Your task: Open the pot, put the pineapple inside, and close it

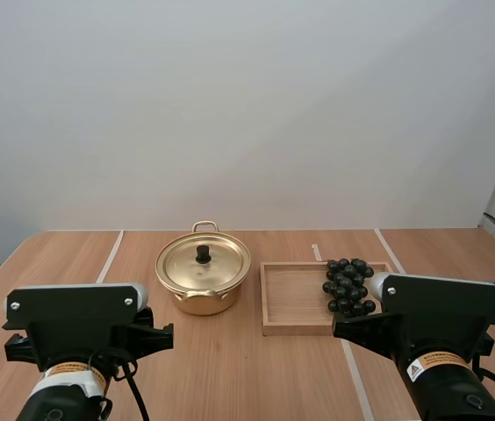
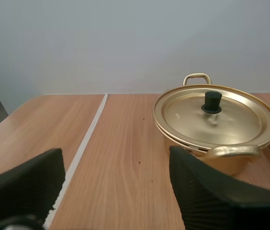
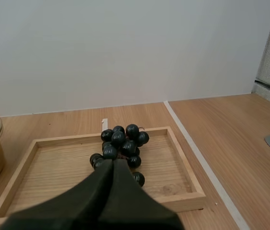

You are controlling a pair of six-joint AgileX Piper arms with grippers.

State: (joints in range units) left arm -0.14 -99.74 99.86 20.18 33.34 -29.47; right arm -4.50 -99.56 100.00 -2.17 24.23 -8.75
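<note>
The gold pot (image 1: 203, 281) stands on the desk (image 1: 230, 377) with its lid (image 1: 197, 263) on, just left of the wooden tray (image 1: 293, 294). A bunch of dark grapes (image 1: 347, 286) lies in the tray's right part. The left jaws are released, facing the pot. The right jaws are clenched on nothing, pointing at the grapes.

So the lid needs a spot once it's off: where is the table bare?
Bare table lies left of the pot, across the white line. The left half of the tray, between pot and grapes, is free too. Its right side is crowded with grapes.
</note>
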